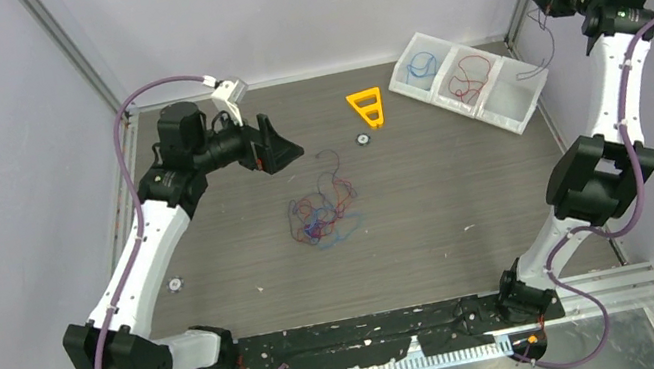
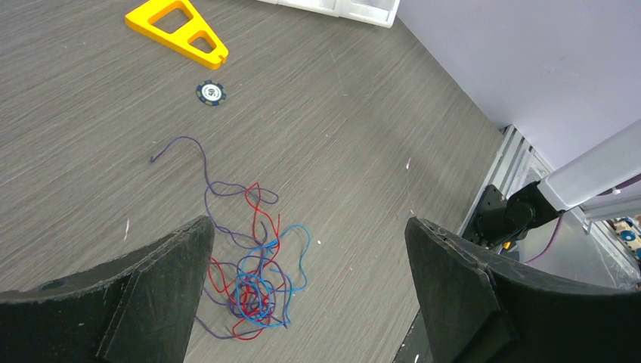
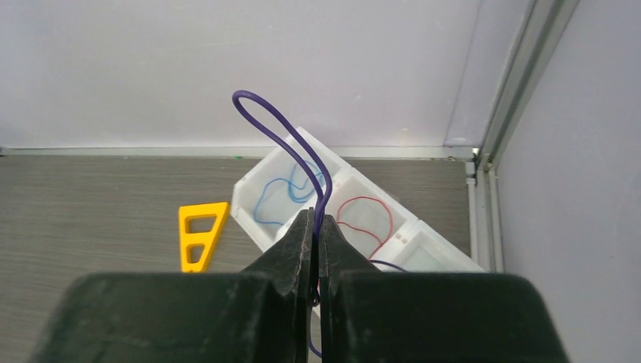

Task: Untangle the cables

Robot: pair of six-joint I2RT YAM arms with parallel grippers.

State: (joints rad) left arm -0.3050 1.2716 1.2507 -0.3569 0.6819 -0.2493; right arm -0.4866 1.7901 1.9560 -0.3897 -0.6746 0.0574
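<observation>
Nearest us, mid-worktop (image 1: 468,200), sits the tangle (image 1: 322,218): red, blue and purple wires knotted tight at the near end. One purple tail trails toward the far side, so the long axis runs near to far. The left pincer (image 2: 308,227) hovers just beyond it and a touch left, spread as wide as it goes, with nothing in it. From its own camera the knot lies low and dead ahead, framed between the jaws. That arm is plainly the nearer one, and we judge a short drop forward would put it on the knot. Bare worktop rings the tangle on every side, so there's room to drag a strand out.

Past it come a small chip (image 2: 211,92), then the yellow triangle (image 2: 160,34), both well apart from the wires. Further right is the white tray (image 3: 243,203), with a blue cable (image 3: 291,193) in one end cell and a red cable (image 3: 366,215) in the middle. The third cell shows only a purple strand at its edge. High above it, hard by the far right corner, the right pincer (image 3: 316,223) is clamped tight on a purple cable (image 3: 295,147) that loops upward.
</observation>
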